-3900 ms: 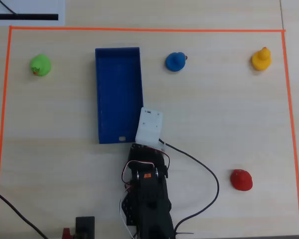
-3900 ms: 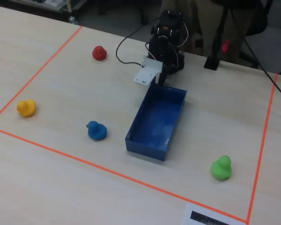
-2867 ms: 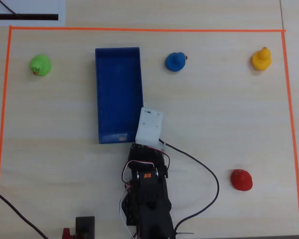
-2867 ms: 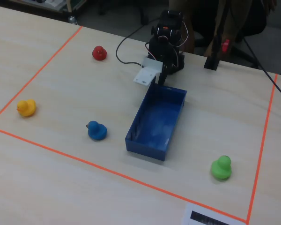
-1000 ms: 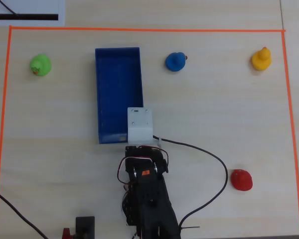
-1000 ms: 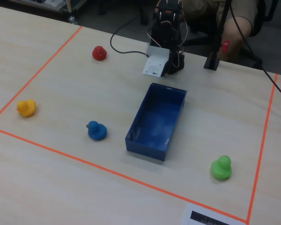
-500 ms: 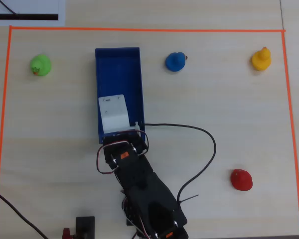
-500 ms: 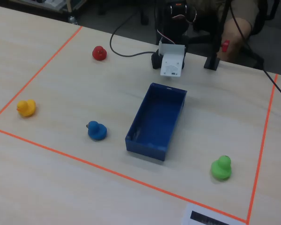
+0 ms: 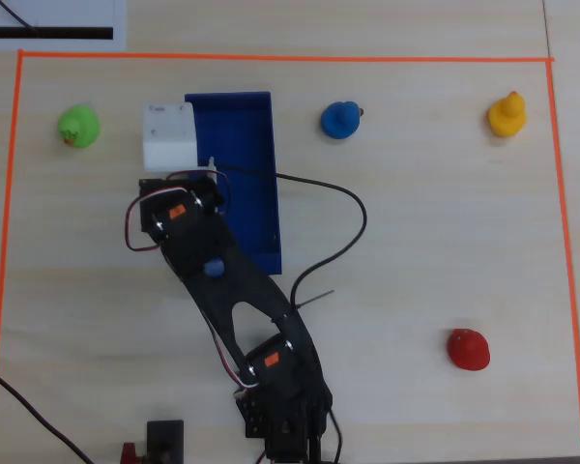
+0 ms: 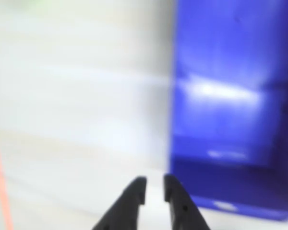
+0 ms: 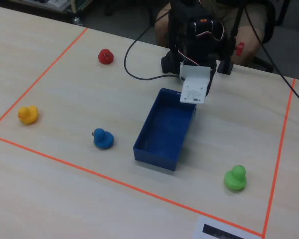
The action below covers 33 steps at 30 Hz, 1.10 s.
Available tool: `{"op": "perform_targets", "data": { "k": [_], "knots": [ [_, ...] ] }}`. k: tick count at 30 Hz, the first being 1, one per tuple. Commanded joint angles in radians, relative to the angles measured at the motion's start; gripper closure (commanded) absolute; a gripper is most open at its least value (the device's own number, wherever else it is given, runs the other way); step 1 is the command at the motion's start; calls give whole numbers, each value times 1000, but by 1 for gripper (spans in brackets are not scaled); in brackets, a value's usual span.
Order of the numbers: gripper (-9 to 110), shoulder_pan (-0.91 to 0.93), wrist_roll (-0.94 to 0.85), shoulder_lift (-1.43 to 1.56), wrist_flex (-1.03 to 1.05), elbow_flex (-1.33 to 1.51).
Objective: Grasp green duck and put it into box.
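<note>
The green duck (image 9: 79, 126) stands at the far left in the overhead view and at the near right in the fixed view (image 11: 235, 178). The blue box (image 9: 240, 174) is an open rectangular tray, also seen in the fixed view (image 11: 163, 130). In the blurred wrist view my gripper (image 10: 155, 186) hangs over bare table just left of the box wall (image 10: 230, 110). Its black fingertips (image 10: 137, 189) stand a narrow gap apart with nothing between them. In the overhead view the white wrist housing (image 9: 168, 135) hides the fingers. The duck lies well to its left.
A blue duck (image 9: 340, 119), a yellow duck (image 9: 507, 114) and a red duck (image 9: 468, 349) stand right of the box. Orange tape (image 9: 271, 58) frames the work area. A black cable (image 9: 338, 242) loops over the table right of the box.
</note>
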Motion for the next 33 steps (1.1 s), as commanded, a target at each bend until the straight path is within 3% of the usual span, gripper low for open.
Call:
{"op": "perform_targets", "data": {
  "k": [1,10,30,33],
  "knots": [
    [101,-86,63,-109,-34,-204],
    [94,-149,130,-152,-207,-199],
    [96,140,-166,-212,-726,-138],
    [96,132,-184,-158,-721,-104]
  ]
}}
